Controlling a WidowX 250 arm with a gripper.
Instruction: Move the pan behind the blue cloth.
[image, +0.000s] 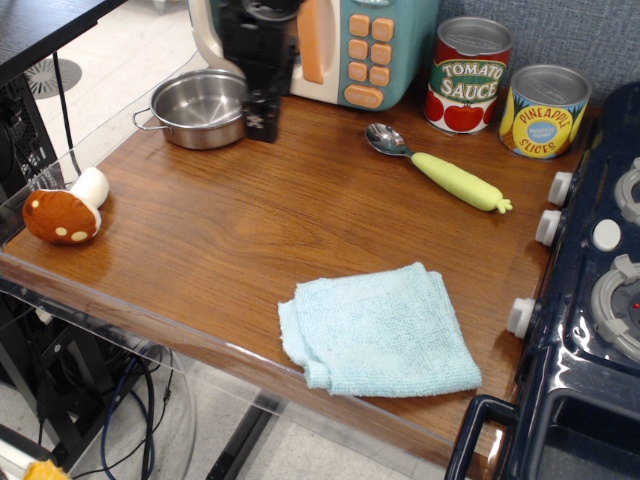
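Note:
The pan (197, 106) is a small shiny steel pot with wire loop handles, standing at the back left of the wooden table. The blue cloth (378, 330) lies folded near the table's front edge, right of centre. My black gripper (263, 122) hangs just above the pan's right rim, fingers pointing down. The fingers look close together and hold nothing, but the jaw gap is hard to make out.
A toy microwave (345, 45) stands behind the gripper. A tomato sauce can (469, 75) and a pineapple can (543, 110) stand at the back right. A spoon with a green handle (440, 170) lies in front of them. A toy mushroom (65, 212) sits at the left edge. A toy stove (590, 300) borders the right.

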